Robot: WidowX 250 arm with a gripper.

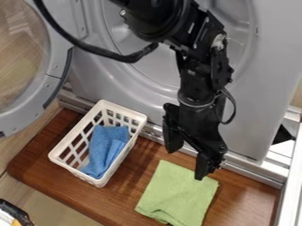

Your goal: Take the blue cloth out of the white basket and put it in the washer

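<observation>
Your arm (pixel 200 79) comes in from the top edge of the camera view, passes in front of the round opening of the washer (pixel 254 119) and bends at a joint near the top. From there its lower part hangs down, leaning slightly toward the right of the view, with a black cable (pixel 109 54) looping off to the upper left. You have the gripper (pixel 186 164) pointing downward, its fingers (pixel 173 137) parted, with nothing between them. One fingertip sits lower in the view than the other and overlaps the upper edge of the green cloth (pixel 177 194); you cannot tell how high it is above it. Your blue cloth (pixel 106 148) lies crumpled inside the white basket (pixel 66 164), to the left of the gripper and apart from it. The basket and the green cloth rest on the wooden desk (pixel 133 170), and the washer's door (pixel 26 112) stands open at the upper left.
</observation>
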